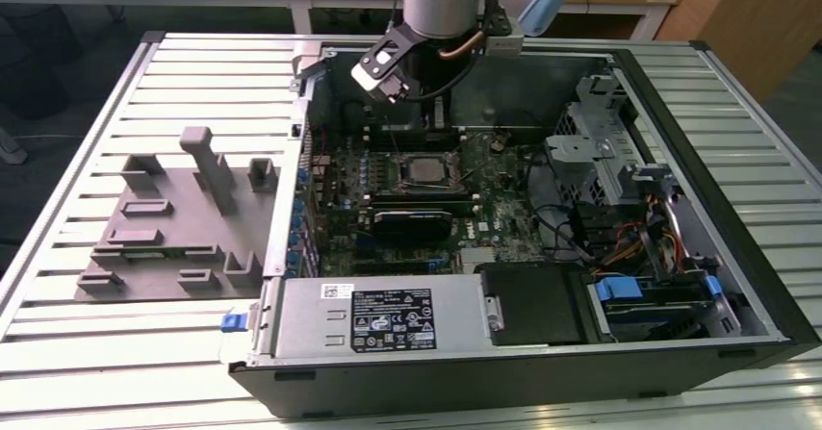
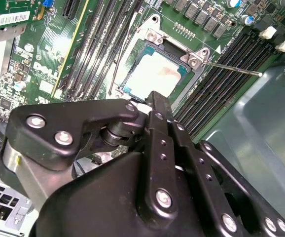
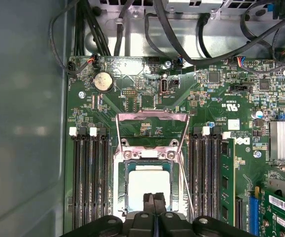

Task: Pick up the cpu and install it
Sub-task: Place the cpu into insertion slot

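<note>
Fingertip against fingertip, the two fingers [image 3: 149, 203] are pressed together along a thin seam and grip no object. They point down over one edge of the single cpu [image 3: 147, 183], which lies flat in its socket [image 3: 124, 170] on the green motherboard [image 3: 132, 98], silvery top plate up. Whether the tips touch the plate cannot be told.

One metal load plate [image 3: 152, 123] is flipped open at the socket's far edge, and two thin lever rods are swung open. In the second wrist view the arm's black linkage [image 2: 157, 187] covers the near edge of the socket.

Two banks of memory slots [image 3: 89, 173] flank the socket, each with white end clips. One green memory module [image 3: 227, 177] stands in the outer slot of one bank. Further out sit one coin battery [image 3: 103, 81], one finned silver heatsink [image 3: 284, 140] and a bundle of black cables [image 3: 192, 54].

In the exterior view the open computer case [image 1: 719, 286] lies on a slatted metal counter [image 1: 192, 74]. One dark circuit card [image 1: 411, 223] sits just beyond the memory slots, with one power supply [image 1: 372, 319] nearer the camera. One grey tray [image 1: 167, 228] of blocks stands outside the case on the exterior view's left.
</note>
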`<state>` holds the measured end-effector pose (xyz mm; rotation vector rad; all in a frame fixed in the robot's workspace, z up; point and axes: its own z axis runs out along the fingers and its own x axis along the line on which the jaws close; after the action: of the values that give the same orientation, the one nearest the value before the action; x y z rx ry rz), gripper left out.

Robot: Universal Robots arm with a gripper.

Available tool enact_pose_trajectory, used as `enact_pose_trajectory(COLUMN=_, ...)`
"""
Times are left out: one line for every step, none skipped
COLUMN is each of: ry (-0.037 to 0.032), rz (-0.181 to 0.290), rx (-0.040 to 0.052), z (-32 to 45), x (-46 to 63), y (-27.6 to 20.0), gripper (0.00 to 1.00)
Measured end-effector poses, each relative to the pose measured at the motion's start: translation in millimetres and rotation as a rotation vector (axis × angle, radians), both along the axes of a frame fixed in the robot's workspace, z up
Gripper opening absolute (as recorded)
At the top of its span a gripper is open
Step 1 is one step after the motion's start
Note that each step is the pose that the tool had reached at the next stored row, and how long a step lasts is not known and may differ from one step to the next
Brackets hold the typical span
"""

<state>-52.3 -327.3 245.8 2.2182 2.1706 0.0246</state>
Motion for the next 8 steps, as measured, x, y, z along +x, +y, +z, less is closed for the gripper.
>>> enact_pose_trajectory(ry=0.0000, rz=0.000, rx=0.0000, z=0.1, x=0.0, y=0.0, gripper=0.11)
enact_pose_trajectory(ry=0.0000, rz=0.000, rx=0.0000, z=0.1, x=0.0, y=0.0, gripper=0.11)
enact_pose_trajectory(ry=0.0000, rz=0.000, rx=0.0000, z=0.2, x=0.0, y=0.0, gripper=0.11)
enact_pose_trajectory(ry=0.0000, rz=0.000, rx=0.0000, z=0.2, x=0.0, y=0.0, gripper=0.11)
enact_pose_trajectory(ry=0.0001, rz=0.000, rx=0.0000, z=0.3, x=0.1, y=0.0, gripper=0.11)
enact_pose_trajectory(ry=0.0002, rz=0.000, rx=-0.0003, z=0.4, x=1.2, y=0.0, gripper=0.11)
enact_pose_trajectory(ry=0.0002, rz=0.000, rx=-0.0002, z=0.3, x=2.8, y=0.0, gripper=0.11)
enact_pose_trajectory(ry=0.0002, rz=0.000, rx=-0.0001, z=0.3, x=4.1, y=0.0, gripper=0.11)
